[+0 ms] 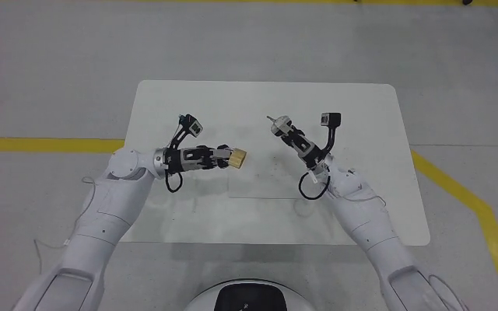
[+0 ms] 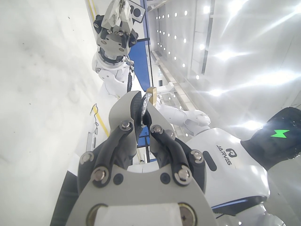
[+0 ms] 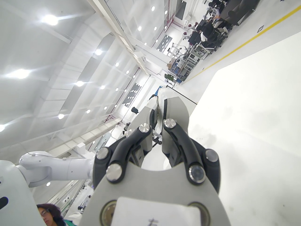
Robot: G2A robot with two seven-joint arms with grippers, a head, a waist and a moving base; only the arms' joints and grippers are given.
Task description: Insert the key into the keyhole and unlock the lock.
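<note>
The left gripper (image 1: 224,156) clamps the shackle of the brass lock (image 1: 238,158) above the white table (image 1: 358,109). The lock's long axis lies level, with its body pointing toward the right arm. The right gripper (image 1: 278,124), closed on the key (image 1: 271,119), holds it near but apart from the lock, tip angled toward the table's far edge.

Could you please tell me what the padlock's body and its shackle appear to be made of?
The padlock body looks like brass: yellow-gold with a dull sheen. The shackle, clamped in the left gripper, looks like polished steel, silvery with bright reflections. Both are guesses from colour.
</note>
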